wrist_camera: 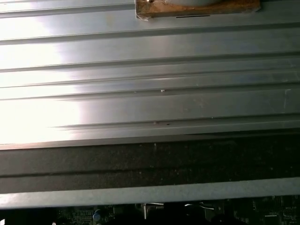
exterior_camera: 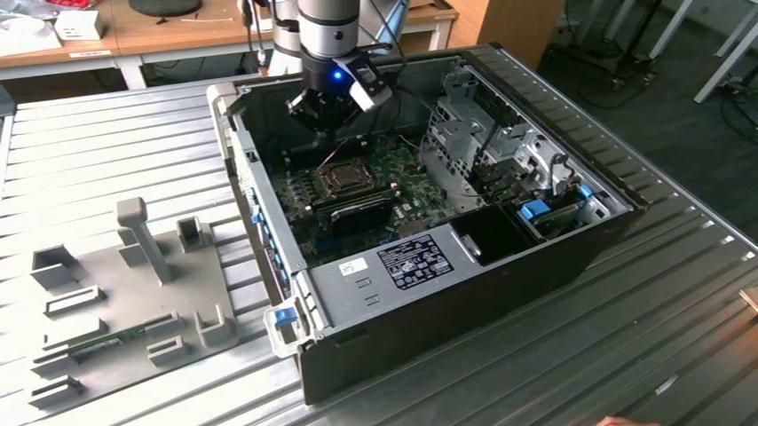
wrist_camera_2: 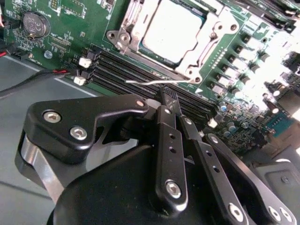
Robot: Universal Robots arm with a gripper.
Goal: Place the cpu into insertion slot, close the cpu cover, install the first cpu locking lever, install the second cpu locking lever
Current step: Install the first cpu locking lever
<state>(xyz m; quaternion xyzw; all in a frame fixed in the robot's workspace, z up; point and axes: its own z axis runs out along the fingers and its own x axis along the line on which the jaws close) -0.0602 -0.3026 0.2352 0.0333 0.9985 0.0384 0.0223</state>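
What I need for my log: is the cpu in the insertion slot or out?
In: the cpu lies flat inside the insertion slot, its silvery top showing.

I have open room straight down over the insertion slot (exterior_camera: 343,178). The drive cage (exterior_camera: 471,133) crowds the exterior view's right and the case wall (exterior_camera: 243,169) its left.

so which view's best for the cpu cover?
Second wrist view: the cpu cover is close and large, its frame lying around the cpu. The exterior view has it as a small square on the green motherboard. The first wrist view faces the ribbed table.
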